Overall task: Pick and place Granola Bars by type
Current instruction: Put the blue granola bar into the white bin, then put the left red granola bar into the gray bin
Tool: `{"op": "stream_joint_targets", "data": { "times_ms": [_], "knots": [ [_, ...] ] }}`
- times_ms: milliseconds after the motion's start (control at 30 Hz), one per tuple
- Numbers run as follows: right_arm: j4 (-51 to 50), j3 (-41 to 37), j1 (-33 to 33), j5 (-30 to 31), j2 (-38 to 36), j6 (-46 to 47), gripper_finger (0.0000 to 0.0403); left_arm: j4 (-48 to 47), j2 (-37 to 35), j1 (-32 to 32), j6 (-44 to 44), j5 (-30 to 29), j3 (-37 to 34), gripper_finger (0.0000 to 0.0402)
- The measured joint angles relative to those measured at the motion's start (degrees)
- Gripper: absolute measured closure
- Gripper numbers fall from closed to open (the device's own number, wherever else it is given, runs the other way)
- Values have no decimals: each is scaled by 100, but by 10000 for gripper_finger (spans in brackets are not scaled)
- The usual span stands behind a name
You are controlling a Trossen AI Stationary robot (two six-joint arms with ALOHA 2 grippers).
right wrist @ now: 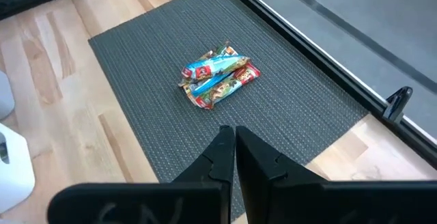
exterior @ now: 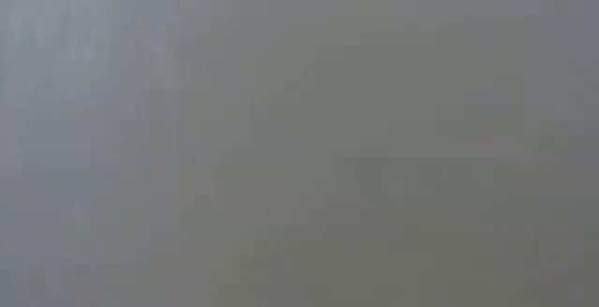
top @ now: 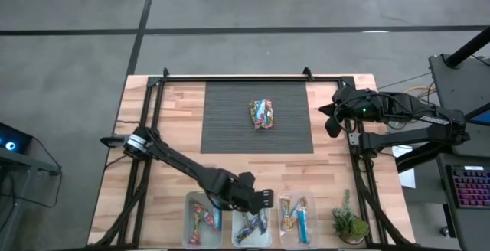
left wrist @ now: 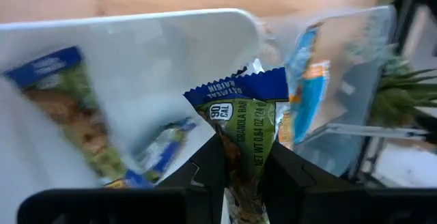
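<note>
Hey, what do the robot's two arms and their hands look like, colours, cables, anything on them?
Both arms are dark, jointed tubes. The left arm has a silver ring near its base. The right arm carries dark cabling and a small green light. Each hand ends in two black, wedge-shaped fingers.

A small pile of slim granola bars in shiny red, blue and white wrappers (top: pixel 261 114) lies heaped on the dark ribbed mat at the far middle of the surface, the bars overlapping at crossed angles. One bar in a blue-topped green wrapper (left wrist: pixel 244 125) stands upright, pinched around its middle between dark jaws, above the middle clear bin. More bars lie sorted along the near edge: reddish ones at left (top: pixel 205 217), blue ones in the middle (top: pixel 250 226), orange and blue ones at right (top: pixel 296 215).
</note>
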Motion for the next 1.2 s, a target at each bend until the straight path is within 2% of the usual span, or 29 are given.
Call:
{"op": "stream_joint_targets", "data": {
  "times_ms": [100, 400, 667, 767, 1067, 1200],
  "knots": [
    [0, 0, -1, -1, 0, 2, 394, -78, -11, 0, 88, 215, 0, 341],
    [0, -1, 0, -3, 0, 2, 394, -175, -11, -2, 283, 381, 0, 336],
    [1, 0, 0, -20, 0, 5, 394, -175, -11, 6, 425, 528, 0, 272],
    [0, 0, -2, -20, 0, 5, 394, -235, -11, 7, 446, 634, 0, 261],
    [39, 0, -2, -22, 2, 61, 394, -317, -22, 22, 664, 627, 125, 263],
    [37, 0, -1, -22, 2, 55, 394, -315, -33, 47, 1034, 394, 298, 292]
  ]
}}
